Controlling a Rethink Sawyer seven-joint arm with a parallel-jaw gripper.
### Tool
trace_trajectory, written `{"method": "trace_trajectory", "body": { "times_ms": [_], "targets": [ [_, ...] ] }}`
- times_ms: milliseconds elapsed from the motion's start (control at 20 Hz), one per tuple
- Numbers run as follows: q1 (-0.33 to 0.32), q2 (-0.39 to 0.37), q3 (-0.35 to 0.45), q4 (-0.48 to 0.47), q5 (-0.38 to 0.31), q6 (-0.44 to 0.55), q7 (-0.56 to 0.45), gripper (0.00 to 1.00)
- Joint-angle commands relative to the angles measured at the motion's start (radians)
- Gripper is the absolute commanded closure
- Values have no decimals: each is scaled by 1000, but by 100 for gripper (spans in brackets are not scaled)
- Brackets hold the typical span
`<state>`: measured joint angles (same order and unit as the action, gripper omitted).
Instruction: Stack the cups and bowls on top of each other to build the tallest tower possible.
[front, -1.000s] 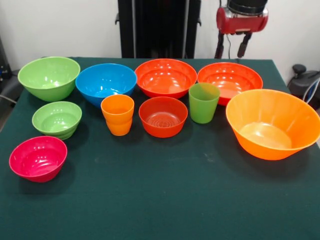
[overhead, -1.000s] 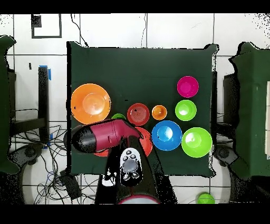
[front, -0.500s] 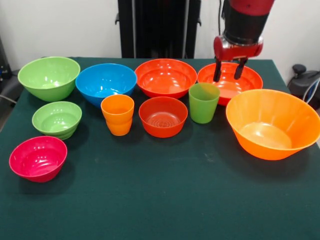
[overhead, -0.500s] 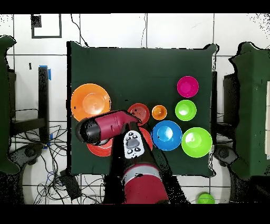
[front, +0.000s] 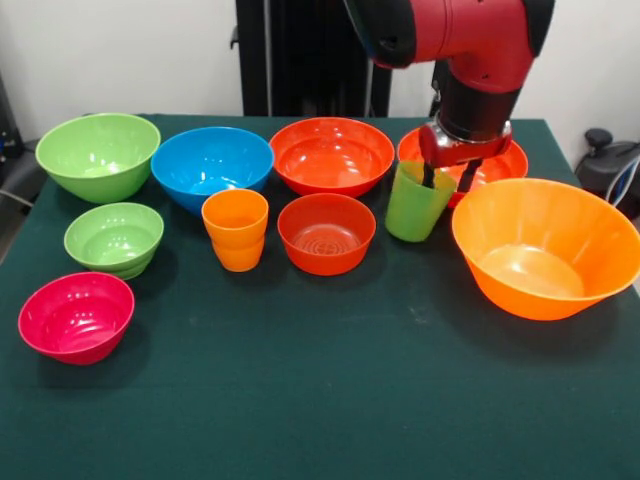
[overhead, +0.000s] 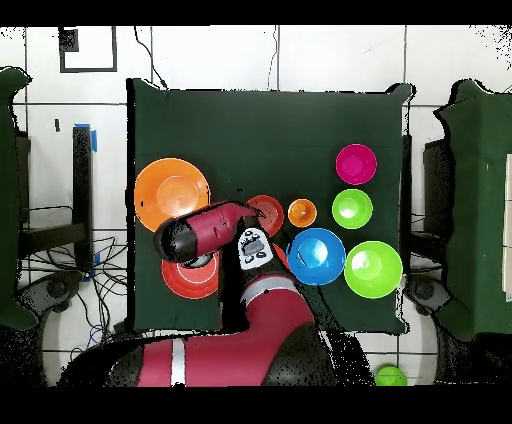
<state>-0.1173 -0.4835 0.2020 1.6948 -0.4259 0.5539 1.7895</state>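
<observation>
Green cup (front: 414, 205) tilts, its rim straddled by the hand (front: 447, 180), fingers spread, one inside.

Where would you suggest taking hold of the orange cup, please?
Grip the orange cup by its rim, coming straight down from above with one finger inside and one outside. It stands upright with its mouth open, and the blue bowl and red-orange bowl crowd its sides.

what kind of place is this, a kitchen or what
Probably a robotics lab, not a kitchen: a red robot arm works over a green-clothed table, with loose cables on a tiled floor.
</observation>
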Motion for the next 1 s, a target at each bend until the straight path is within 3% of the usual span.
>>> {"method": "trace_trajectory", "body": {
  "times_ms": [50,450,500,1000],
  "targets": [
    [-14,77,102,-95,-102,-42,-131,0],
    [-22,111,120,-98,-137,-46,-130,0],
    [-24,112,122,-96,-139,-36,-138,100],
    [-29,107,139,-104,-135,9,-144,100]
  ]
}}
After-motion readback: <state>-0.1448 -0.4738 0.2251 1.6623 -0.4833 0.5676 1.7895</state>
